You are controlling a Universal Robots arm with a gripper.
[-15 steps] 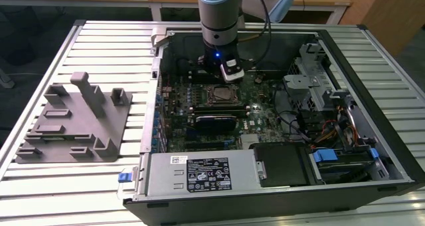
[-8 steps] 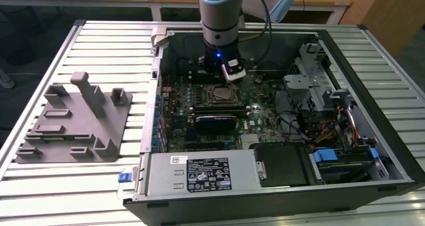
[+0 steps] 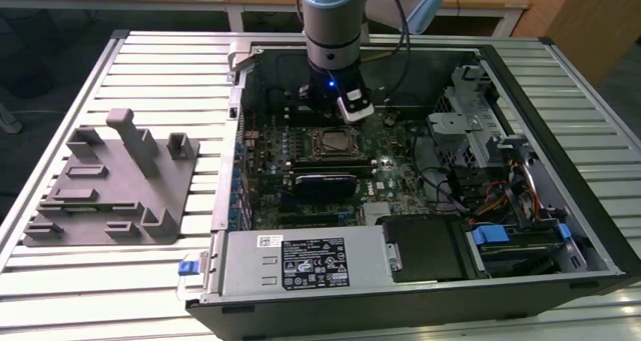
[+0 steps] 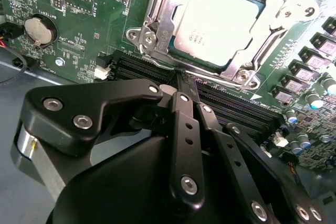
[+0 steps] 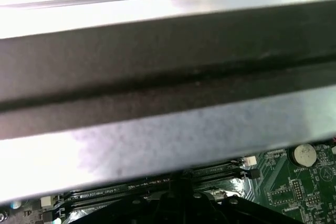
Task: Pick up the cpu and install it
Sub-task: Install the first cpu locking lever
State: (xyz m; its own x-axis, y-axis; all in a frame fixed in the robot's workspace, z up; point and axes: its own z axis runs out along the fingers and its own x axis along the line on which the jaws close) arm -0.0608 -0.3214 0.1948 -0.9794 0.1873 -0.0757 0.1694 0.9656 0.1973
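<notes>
Second wrist view: we find the cpu [image 4: 218,24] seated in its socket, gripper [image 4: 181,80] pressed together, empty. We judge it light, rigid, fragile; hold by edges.

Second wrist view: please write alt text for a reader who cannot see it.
A silvery cpu sits in its metal socket frame on a green circuit board. The black tool, its fingers closed together and empty, is close beside the socket.
</notes>
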